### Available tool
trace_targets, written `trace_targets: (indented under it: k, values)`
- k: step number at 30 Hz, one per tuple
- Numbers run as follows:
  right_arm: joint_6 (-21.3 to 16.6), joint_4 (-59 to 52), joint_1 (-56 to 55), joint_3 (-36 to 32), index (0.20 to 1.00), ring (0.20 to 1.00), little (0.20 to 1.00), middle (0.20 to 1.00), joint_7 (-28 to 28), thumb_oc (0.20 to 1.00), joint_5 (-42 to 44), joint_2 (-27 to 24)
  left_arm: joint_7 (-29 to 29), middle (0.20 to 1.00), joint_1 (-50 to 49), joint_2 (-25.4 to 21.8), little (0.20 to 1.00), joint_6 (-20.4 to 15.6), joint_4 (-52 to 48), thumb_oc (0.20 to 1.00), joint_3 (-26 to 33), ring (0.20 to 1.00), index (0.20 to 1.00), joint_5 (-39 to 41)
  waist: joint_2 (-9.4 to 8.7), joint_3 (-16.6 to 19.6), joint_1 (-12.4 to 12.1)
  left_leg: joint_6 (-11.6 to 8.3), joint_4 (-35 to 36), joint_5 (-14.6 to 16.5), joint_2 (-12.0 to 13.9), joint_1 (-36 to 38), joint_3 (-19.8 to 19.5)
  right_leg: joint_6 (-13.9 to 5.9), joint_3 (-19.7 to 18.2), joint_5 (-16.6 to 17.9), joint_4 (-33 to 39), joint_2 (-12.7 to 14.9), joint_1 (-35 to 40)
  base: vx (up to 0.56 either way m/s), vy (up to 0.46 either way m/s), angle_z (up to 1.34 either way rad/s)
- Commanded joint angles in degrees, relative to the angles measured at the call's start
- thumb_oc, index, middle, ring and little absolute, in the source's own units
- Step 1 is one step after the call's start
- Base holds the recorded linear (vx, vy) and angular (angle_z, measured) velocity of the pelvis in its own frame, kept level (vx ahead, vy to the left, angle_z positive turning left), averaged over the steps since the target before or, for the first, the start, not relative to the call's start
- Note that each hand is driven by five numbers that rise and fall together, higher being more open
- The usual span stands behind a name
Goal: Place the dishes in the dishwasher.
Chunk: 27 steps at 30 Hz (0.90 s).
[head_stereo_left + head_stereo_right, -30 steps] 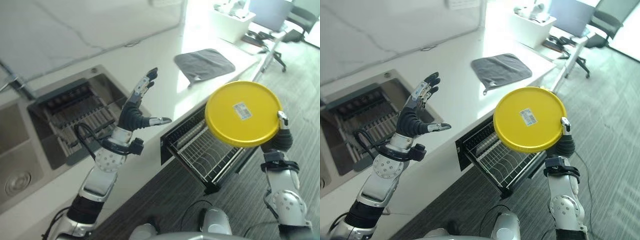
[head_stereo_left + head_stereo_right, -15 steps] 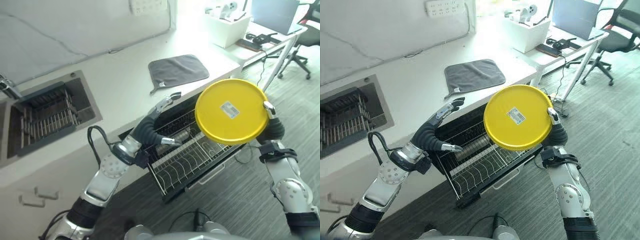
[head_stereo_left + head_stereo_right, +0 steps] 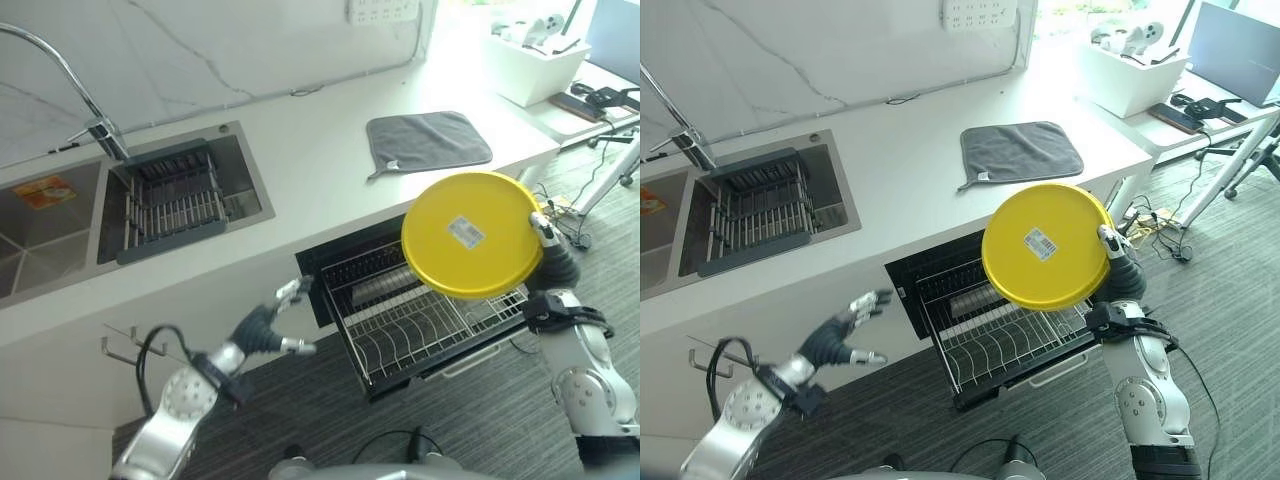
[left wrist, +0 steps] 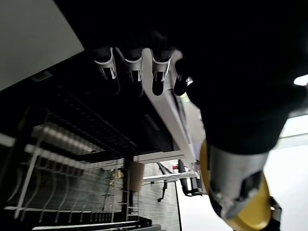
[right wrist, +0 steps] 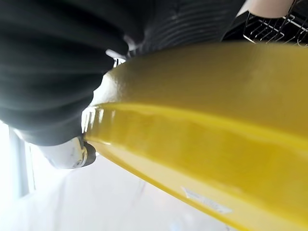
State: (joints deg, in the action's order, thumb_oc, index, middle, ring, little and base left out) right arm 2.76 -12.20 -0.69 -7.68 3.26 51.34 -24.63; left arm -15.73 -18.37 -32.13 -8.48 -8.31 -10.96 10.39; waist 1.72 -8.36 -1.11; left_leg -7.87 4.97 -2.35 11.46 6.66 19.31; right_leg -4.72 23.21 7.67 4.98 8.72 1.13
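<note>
A round yellow plate [image 3: 470, 234] with a small white sticker is held up on edge, its underside toward me, above the pulled-out dishwasher rack [image 3: 420, 325]. My right hand [image 3: 550, 255] is shut on the plate's right rim, and the yellow rim [image 5: 202, 144] runs across the right wrist view. My left hand [image 3: 268, 325] hangs low in front of the counter, left of the rack, fingers straight and holding nothing. In the left wrist view its fingertips [image 4: 130, 72] point toward the wire rack [image 4: 72, 159].
A white counter [image 3: 310, 170] carries a grey cloth [image 3: 428, 140] on the right and a sink [image 3: 70, 215] with a dark drying rack [image 3: 170, 200] and a tap on the left. A white box [image 3: 530, 65] stands at the far right. Grey floor lies below the rack.
The camera has moved, bringing more of the tap into view. My left hand has dropped from the counter's front edge to lower left. The plate stays in my right hand over the rack.
</note>
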Motion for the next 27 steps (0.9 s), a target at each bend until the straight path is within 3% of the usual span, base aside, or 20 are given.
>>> trace_targets:
  k: [1, 4, 7, 16, 27]
  values:
    - [-5.0, -5.7, 5.1, -4.2, 0.200, 0.200, 0.200, 0.200, -1.6, 0.200, -3.4, -2.4, 2.7, 1.000, 5.5, -2.0, 1.000, -2.8, 1.8, 1.000, 1.3, 1.000, 1.000, 2.9, -1.56, 1.5, 0.5, -2.26, 0.0, -0.7, 6.4, -1.4, -1.4, -7.13, -0.2, -6.5, 0.0, 6.9, 6.2, 0.00, 0.000, 0.00]
    - [-6.0, -5.6, 5.9, -4.2, 0.200, 0.200, 0.200, 0.200, -1.1, 0.200, -7.9, -3.9, 4.7, 1.000, 2.7, 0.8, 1.000, -1.2, 9.9, 1.000, 2.2, 1.000, 1.000, 7.1, -1.76, 1.5, -0.6, -2.47, 0.0, -0.9, 6.6, -1.7, -1.8, -6.98, -0.1, -6.6, 0.0, 6.7, 6.2, -0.02, -0.019, 0.05]
    - [-6.2, -4.5, 7.1, -4.7, 0.200, 0.200, 0.200, 0.200, -0.5, 0.200, -10.1, -4.5, 6.3, 1.000, 0.9, 3.5, 1.000, -3.5, 20.2, 1.000, 2.2, 1.000, 1.000, 1.9, -2.18, 1.6, -1.3, -2.62, 0.0, -1.0, 6.6, -1.7, -2.0, -6.86, 0.1, -6.8, 0.0, 6.6, 6.6, 0.00, -0.021, 0.04]
    - [-7.1, 1.7, 7.8, -4.9, 0.200, 0.200, 0.200, 0.200, -0.6, 0.200, -23.7, -7.0, 13.8, 1.000, -0.4, 11.3, 1.000, -6.8, 43.7, 1.000, 8.2, 1.000, 1.000, 0.4, -2.36, 1.5, -2.1, -2.87, 0.0, -1.2, 6.5, -1.6, -2.3, -6.73, 0.2, -7.0, 0.0, 6.4, 7.1, 0.01, 0.000, 0.03]
    - [-9.1, 7.2, 10.3, -0.9, 0.200, 0.200, 0.200, 0.200, -1.1, 0.200, -38.7, -12.1, 14.0, 1.000, 0.4, 13.1, 1.000, -7.2, 50.4, 1.000, 10.3, 1.000, 1.000, -0.6, -2.54, 1.4, -3.3, -2.96, 0.0, -1.2, 6.4, -1.6, -3.2, -6.66, 0.6, -7.3, 0.0, 6.4, 7.7, 0.00, -0.001, 0.02]
